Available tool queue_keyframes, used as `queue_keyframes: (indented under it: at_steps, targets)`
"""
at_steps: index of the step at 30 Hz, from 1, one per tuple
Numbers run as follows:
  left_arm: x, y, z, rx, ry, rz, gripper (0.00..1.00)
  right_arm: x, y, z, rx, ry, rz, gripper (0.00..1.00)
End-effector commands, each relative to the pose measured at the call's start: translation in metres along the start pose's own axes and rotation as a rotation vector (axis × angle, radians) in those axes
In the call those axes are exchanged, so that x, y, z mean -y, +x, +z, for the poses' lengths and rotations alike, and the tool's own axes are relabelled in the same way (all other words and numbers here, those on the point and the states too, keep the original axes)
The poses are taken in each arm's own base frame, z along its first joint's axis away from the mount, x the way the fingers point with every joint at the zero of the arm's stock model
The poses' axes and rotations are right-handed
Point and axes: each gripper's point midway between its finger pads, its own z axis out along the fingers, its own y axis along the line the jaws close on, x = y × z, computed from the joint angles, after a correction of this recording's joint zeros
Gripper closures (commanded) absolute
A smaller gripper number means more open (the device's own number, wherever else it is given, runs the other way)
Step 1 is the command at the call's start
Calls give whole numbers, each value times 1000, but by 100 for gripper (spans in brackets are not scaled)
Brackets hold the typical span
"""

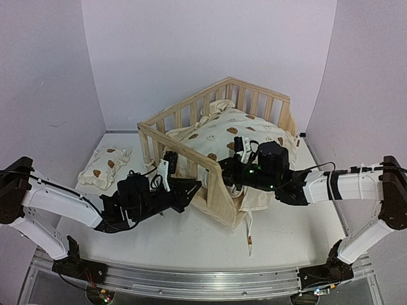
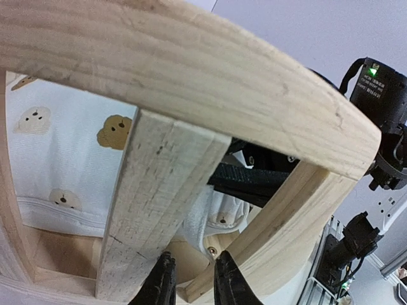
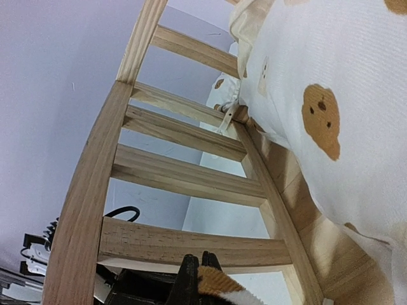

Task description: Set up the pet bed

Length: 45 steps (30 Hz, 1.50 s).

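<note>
The pine pet bed frame (image 1: 181, 149) stands mid-table with the cream bear-print cushion (image 1: 222, 136) lying in it, and one cushion tie (image 1: 249, 232) hangs over the front edge. The small matching pillow (image 1: 105, 165) lies on the table to the left of the frame. My left gripper (image 1: 194, 189) is outside the near side rail. In the left wrist view it (image 2: 194, 283) is narrowly open and empty, next to a slat (image 2: 152, 210). My right gripper (image 1: 230, 170) is inside the frame by the same rail. In the right wrist view it (image 3: 198, 273) is shut on a brown-tipped cushion tie (image 3: 222, 286) below the slats (image 3: 184, 178).
Pale walls close in the table on three sides. A metal rail (image 1: 191, 279) carrying the arm bases runs along the near edge. The right arm's black wrist (image 2: 381, 95) shows behind the rail in the left wrist view.
</note>
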Motion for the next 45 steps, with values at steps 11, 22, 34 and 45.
queue_keyframes:
  at_steps: [11, 22, 34, 45]
  targets:
    - [28, -27, 12, 102, 94, 21, 70, -35, 19, 8, -129, -120, 135, 100]
    - [7, -25, 27, 130, -37, -6, 79, -51, 17, -5, -122, -157, 129, 100]
    - [3, -28, 29, 131, -73, 37, 100, -55, 22, -14, -134, -176, 118, 100]
    - [40, 10, -13, -233, 138, 25, 100, 19, 25, -129, -313, 390, -588, 37]
